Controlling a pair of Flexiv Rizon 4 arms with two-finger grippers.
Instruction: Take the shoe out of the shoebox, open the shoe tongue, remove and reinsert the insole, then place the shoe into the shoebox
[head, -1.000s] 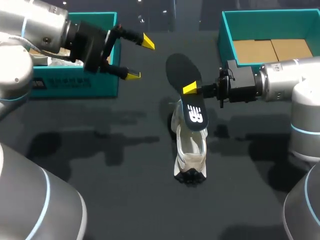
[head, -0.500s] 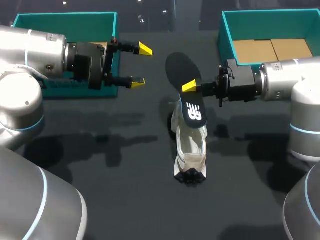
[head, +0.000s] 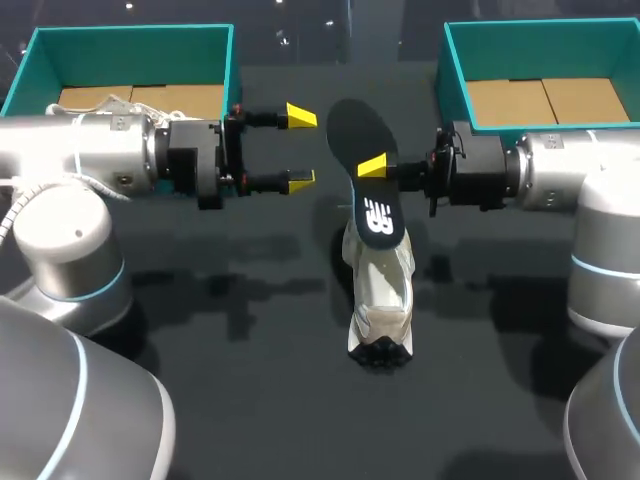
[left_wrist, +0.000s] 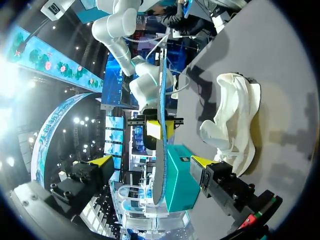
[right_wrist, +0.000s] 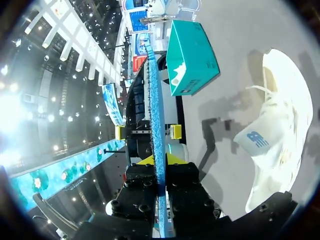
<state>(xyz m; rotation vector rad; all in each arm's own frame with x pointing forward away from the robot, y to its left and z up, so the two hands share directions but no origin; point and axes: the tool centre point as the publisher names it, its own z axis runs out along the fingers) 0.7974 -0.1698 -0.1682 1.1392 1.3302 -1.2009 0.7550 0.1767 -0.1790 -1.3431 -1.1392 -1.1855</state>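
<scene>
Surface (head: 200, 330): dark, carries all items.

Shoeboxes, two, teal, open, cardboard floors: one (head: 130, 40) at the far left, one (head: 455, 80) at the far right. A white shoe in the left one, none in the right.

Shoe (head: 380, 300): white, standing on the surface at the middle between the boxes, out of the box, heel towards the robot, toe end away.

Insole (head: 360, 140): out of the shoe, black top with white logo, blue edge in the right wrist view (right_wrist: 155, 130). Held flat above the toe end. It does not touch the shoe.

Right hand (head: 378, 170): closed on the insole at mid-length, one finger on each face.

Left hand (head: 300, 148): fingers spread wide, holding nothing, level with the insole and just beside its edge, not touching.
</scene>
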